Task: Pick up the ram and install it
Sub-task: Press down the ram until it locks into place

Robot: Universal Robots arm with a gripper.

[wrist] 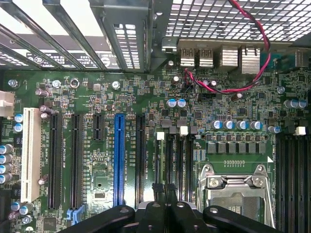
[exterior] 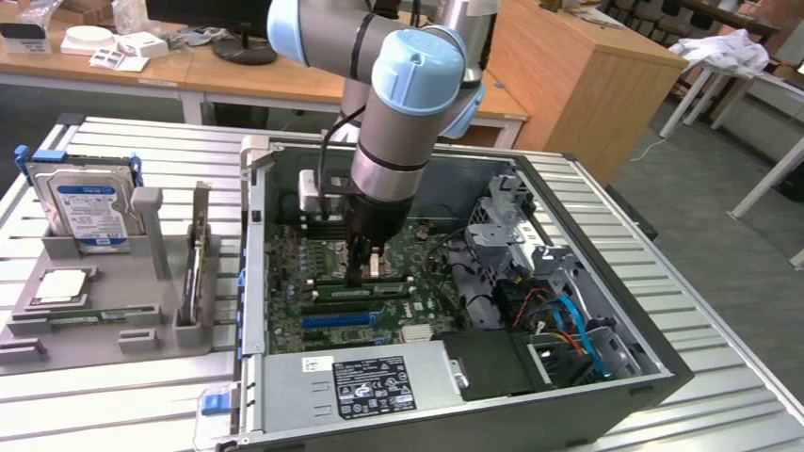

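My gripper (exterior: pixel 364 273) reaches straight down into the open computer case (exterior: pixel 603 377), fingers shut, with the tips on the memory slots beside the processor socket (wrist: pixel 233 191). A thin green strip, the ram (exterior: pixel 392 285), runs along those slots right under the tips and looks seated edge-up. Seen from the wrist, my gripper (wrist: pixel 165 194) has its black fingers pressed together over the narrow black memory slots (wrist: pixel 179 165). There the ram is edge-on beneath the fingers and hard to make out.
A grey parts tray (exterior: pixel 113 334) at the exterior view's left holds an upright hard drive (exterior: pixel 82 202), a silver processor (exterior: pixel 56 287) and a flat green strip (exterior: pixel 82 320). In the case are the blue slot (wrist: pixel 119 160), a power supply (exterior: pixel 364 386) and loose cables (exterior: pixel 566 320).
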